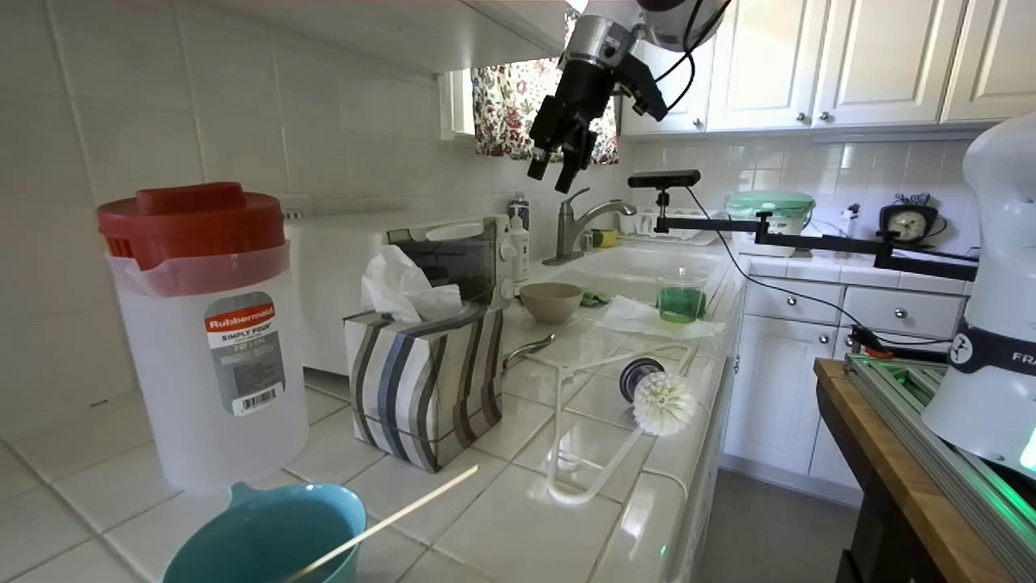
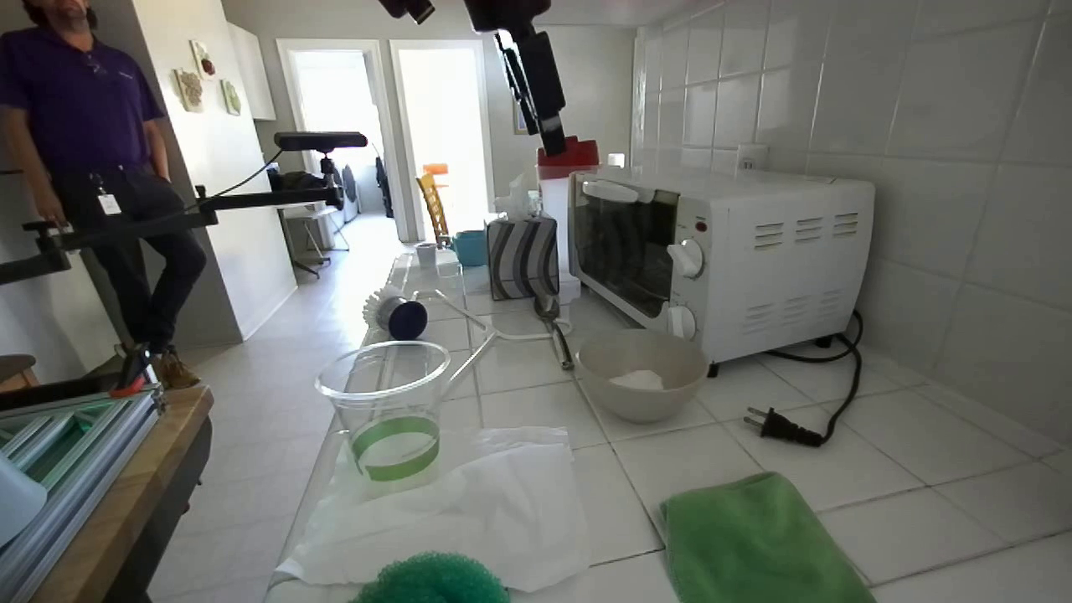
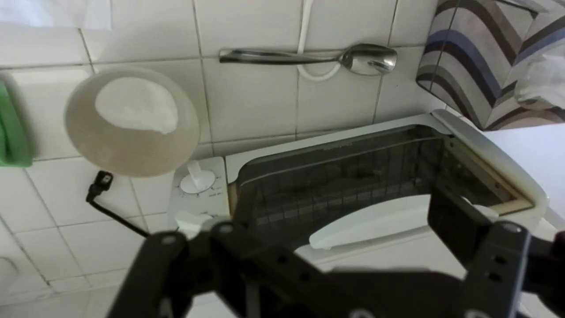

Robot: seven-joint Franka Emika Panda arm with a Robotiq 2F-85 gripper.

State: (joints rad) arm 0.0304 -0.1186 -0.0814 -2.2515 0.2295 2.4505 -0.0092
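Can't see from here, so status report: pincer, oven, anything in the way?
Pincer open, empty, raised, pointing down toward oven. Its door looks shut. Possible obstacles: bowl and tissue box, near its front corners.

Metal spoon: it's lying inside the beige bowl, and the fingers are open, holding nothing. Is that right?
No: the metal spoon isn't in the beige bowl. The wrist view shows it lying on the tiled counter, apart from the bowl. The fingers are open, holding nothing.
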